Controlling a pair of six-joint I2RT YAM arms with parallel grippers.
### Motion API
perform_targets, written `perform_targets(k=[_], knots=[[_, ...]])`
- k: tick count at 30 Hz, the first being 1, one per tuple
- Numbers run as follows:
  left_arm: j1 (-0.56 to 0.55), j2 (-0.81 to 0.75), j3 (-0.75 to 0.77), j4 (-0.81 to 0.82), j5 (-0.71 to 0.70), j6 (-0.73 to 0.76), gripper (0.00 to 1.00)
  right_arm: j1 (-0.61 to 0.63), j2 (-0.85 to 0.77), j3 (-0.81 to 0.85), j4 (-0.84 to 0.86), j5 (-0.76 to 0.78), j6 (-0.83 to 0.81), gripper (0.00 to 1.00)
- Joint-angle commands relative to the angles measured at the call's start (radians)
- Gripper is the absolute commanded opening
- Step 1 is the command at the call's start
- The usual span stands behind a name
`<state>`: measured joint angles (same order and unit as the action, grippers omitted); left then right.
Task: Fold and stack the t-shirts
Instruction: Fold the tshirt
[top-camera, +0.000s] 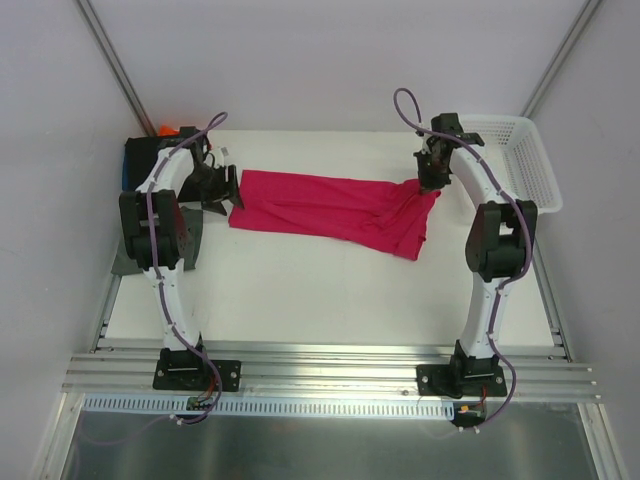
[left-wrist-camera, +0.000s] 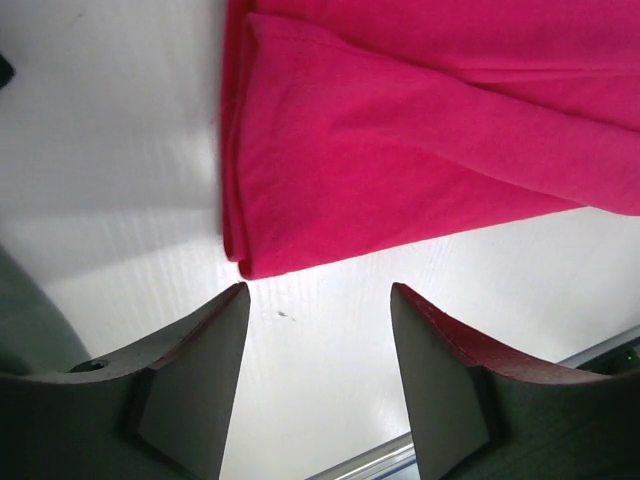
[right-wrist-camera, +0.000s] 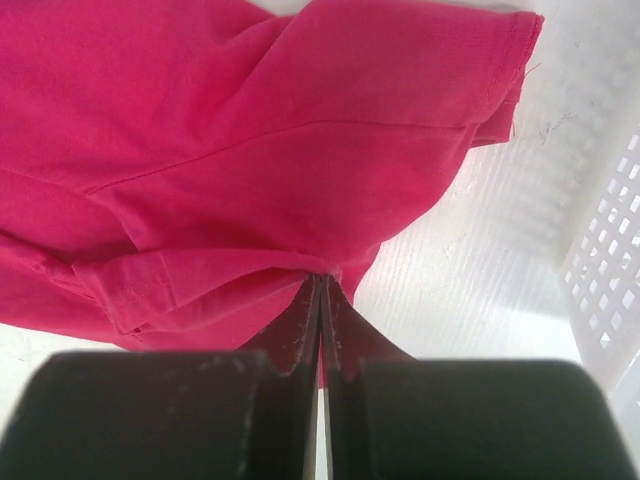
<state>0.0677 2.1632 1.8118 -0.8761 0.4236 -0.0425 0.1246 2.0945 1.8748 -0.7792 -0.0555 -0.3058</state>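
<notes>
Left gripper (left-wrist-camera: 320, 300): my jaws stand spread, nothing between them, just beside the doubled left end of the crimson-pink t-shirt (left-wrist-camera: 400, 130).
Right gripper (right-wrist-camera: 320, 290): my jaws are pressed together, pinching the shirt's bunched right edge.
Shirt: stretched left to right across the far half of the table (top-camera: 300, 290).
Step, as I judge it: take the left end through both layers, then move both arms evenly.
Surroundings: folded pile (top-camera: 135, 160) far left; basket (top-camera: 525, 150) far right.
</notes>
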Motion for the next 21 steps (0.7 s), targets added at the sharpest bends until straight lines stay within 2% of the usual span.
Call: perform_targets(k=[1, 4, 13, 21], knots=[[-0.028, -0.071, -0.017, -0.011, 0.076, -0.017, 0.58, 0.007, 0.004, 0.0, 0.018, 0.022, -0.021, 0.01], [-0.045, -0.059, 0.0, -0.009, 0.102, -0.023, 0.53, 0.007, 0.015, 0.009, 0.018, 0.031, -0.026, 0.01], [-0.117, 0.082, 0.092, -0.009, 0.127, -0.022, 0.52, 0.001, 0.071, 0.033, 0.031, 0.092, -0.053, 0.01], [-0.131, 0.13, 0.075, -0.009, 0.126, -0.019, 0.53, -0.031, 0.116, 0.084, 0.029, 0.1, -0.041, 0.01]])
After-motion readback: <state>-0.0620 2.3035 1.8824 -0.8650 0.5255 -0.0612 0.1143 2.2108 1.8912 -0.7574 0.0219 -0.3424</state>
